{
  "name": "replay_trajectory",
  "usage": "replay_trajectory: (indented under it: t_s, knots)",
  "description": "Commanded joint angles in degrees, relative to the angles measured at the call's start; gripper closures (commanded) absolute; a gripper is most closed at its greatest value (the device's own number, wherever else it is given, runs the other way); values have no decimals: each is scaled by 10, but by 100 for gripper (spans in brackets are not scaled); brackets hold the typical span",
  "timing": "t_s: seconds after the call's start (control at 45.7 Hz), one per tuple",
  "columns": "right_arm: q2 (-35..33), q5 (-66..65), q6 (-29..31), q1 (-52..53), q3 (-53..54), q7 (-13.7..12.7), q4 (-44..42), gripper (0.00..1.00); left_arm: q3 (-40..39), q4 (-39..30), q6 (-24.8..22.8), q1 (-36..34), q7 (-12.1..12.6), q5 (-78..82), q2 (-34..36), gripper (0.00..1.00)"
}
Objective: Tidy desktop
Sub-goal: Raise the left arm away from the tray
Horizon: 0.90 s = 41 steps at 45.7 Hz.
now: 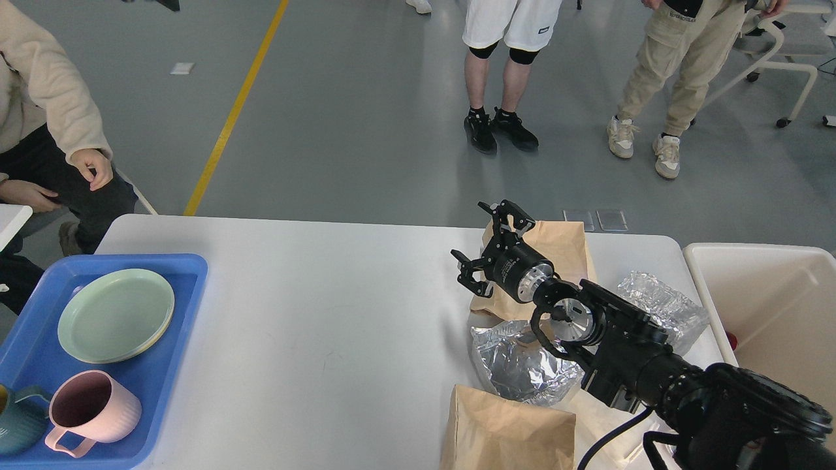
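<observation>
White desktop (326, 313), grey floor (366, 130) beyond

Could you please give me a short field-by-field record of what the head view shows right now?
Surface: white desktop
Left side: blue tray holding a green plate, a pink mug and part of a teal mug
Right side: two brown paper bags and crumpled foil
Far right: cream-white bin
Right end effector: open, empty, above the far bag's edge
Left end effector: not in view
Bystanders: people standing beyond the table, one seated at left
</observation>
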Motion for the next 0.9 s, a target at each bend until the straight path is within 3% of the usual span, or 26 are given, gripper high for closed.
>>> replay_trajectory:
  t_s: [0.0,0.153,0.306,0.437,0.7,0.875]
  knots:
    - [0,0,0,0,0,0,0,0,-115,47,0,-3,10,-3,50,6]
    - [0,0,0,0,0,0,0,0,-167,50,0,-1,27,-5,79,5]
    - [0,0,0,0,0,0,0,0,-172,50,0,4,26,-5,88,5]
    - [0,0,0,0,0,0,0,0,-203,50,0,5,16,-12,138,4]
    - [0,0,0,0,0,0,0,0,-226,64,0,56,17,-19,136,4]
    - [0,0,0,0,1,0,0,0,-317,97,0,98,17,-52,135,4]
